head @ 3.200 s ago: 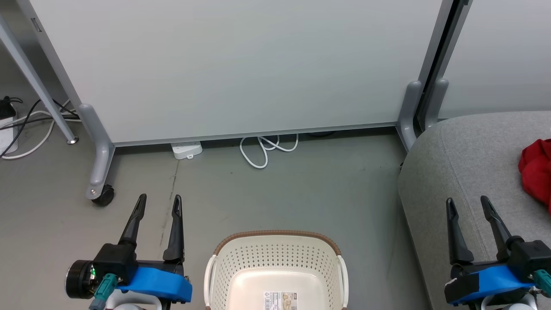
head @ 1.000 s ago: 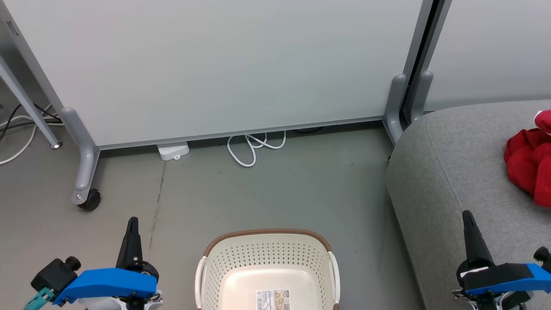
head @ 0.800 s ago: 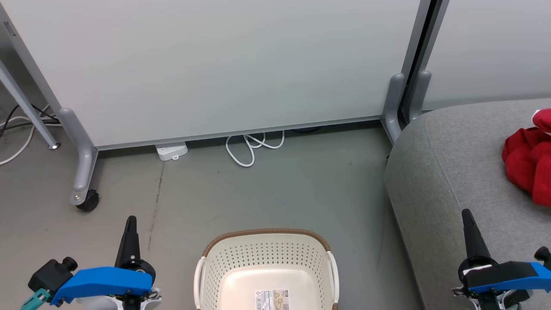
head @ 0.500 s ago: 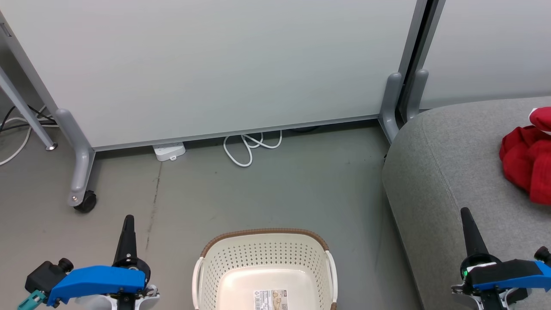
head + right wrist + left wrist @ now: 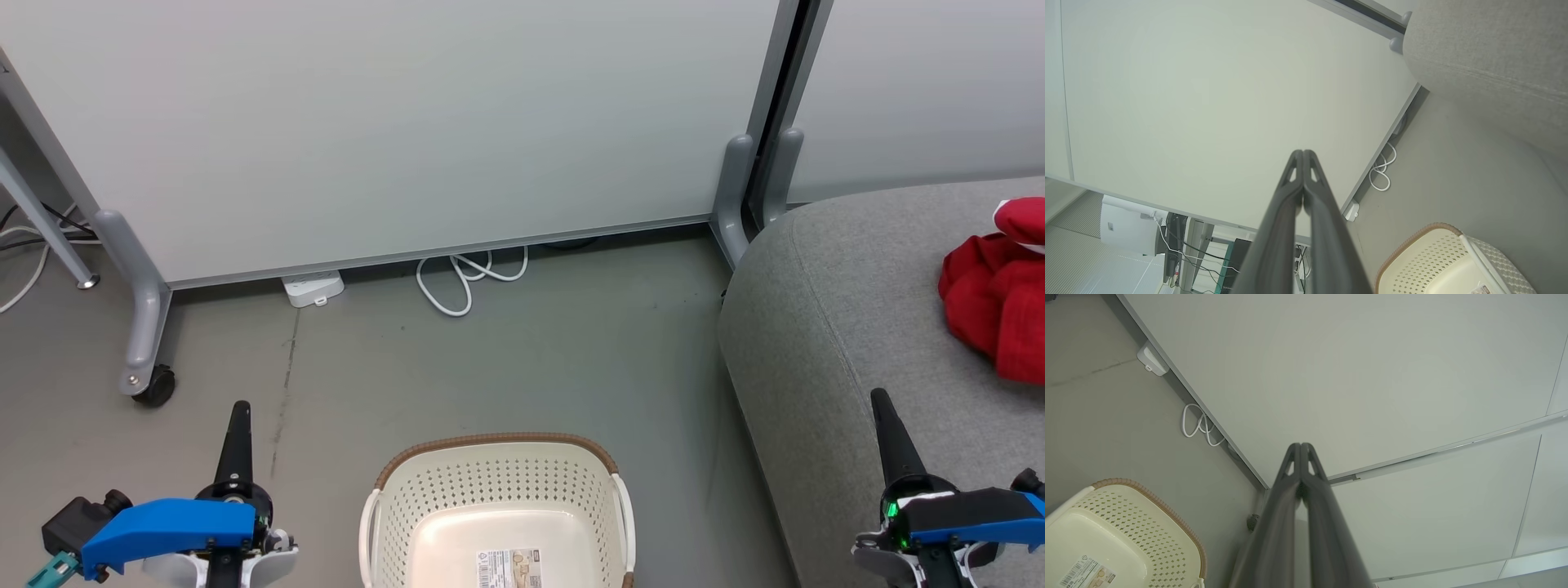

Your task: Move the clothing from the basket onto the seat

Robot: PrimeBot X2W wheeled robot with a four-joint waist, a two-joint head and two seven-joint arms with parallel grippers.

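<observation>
The cream basket point(image 5: 498, 478) with a brown rim stands on the floor at bottom centre, holding nothing but a barcode sticker point(image 5: 510, 567); it also appears in the left wrist view, basket point(image 5: 1126, 522), and the right wrist view, basket point(image 5: 1437, 261). Red clothing point(image 5: 992, 298) lies bunched on the grey seat point(image 5: 849, 310) at the right edge. My left gripper point(image 5: 239, 408) is shut and holds nothing, left of the basket. My right gripper point(image 5: 880, 398) is shut and holds nothing, over the seat's front edge. Both wrist views show the fingers pressed together, left gripper point(image 5: 1300, 446) and right gripper point(image 5: 1303, 152).
A pale wheeled partition panel point(image 5: 392, 122) stands behind the basket, its castor point(image 5: 153, 385) at the left. A white cable loop point(image 5: 461, 282) and a power strip point(image 5: 312, 288) lie at its foot. Grey floor point(image 5: 506, 367) lies between partition and basket.
Both grippers, open 3.2 seconds ago, are now shut and turned edge-on. The head camera has shifted, sliding the whole scene left and bringing more of the seat and clothing into view.
</observation>
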